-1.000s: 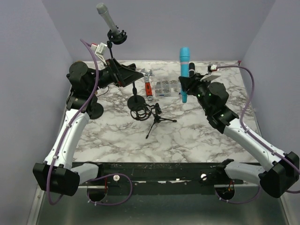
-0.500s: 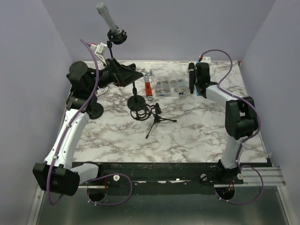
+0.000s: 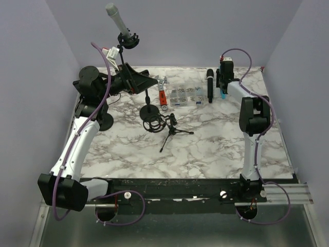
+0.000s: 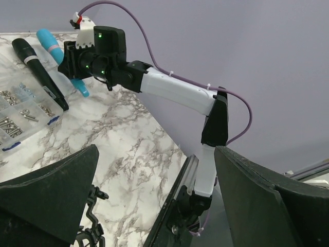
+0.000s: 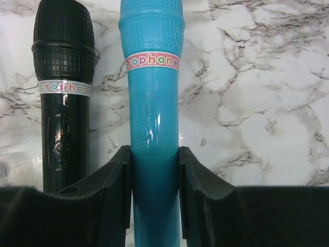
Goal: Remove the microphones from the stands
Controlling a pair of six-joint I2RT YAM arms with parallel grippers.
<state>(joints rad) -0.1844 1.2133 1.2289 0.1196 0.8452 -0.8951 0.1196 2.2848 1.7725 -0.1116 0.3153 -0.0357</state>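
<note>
A grey microphone (image 3: 116, 19) sits tilted in the clip (image 3: 127, 40) of the tall stand at the back left. My left gripper (image 3: 144, 81) is open and empty, below and right of that clip; its wide-apart fingers (image 4: 46, 195) frame the left wrist view. My right gripper (image 3: 224, 82) reaches to the table's far edge and is shut on a blue microphone (image 5: 154, 118), held low over the marble. A black microphone (image 5: 64, 103) lies right beside it. Both also show in the left wrist view, the blue microphone (image 4: 51, 45) and the black one (image 4: 38, 72).
A clear parts box (image 3: 184, 95) and a red-handled tool (image 3: 162, 95) lie at the back centre. A short stand with a round base (image 3: 149, 110) and a small tripod (image 3: 174, 131) with a ring mount stand mid-table. The tall stand's base (image 3: 104, 122) is at the left.
My right arm has swung from the middle right to the table's far edge, bringing the blue microphone down beside the black one. My left arm has barely shifted.
</note>
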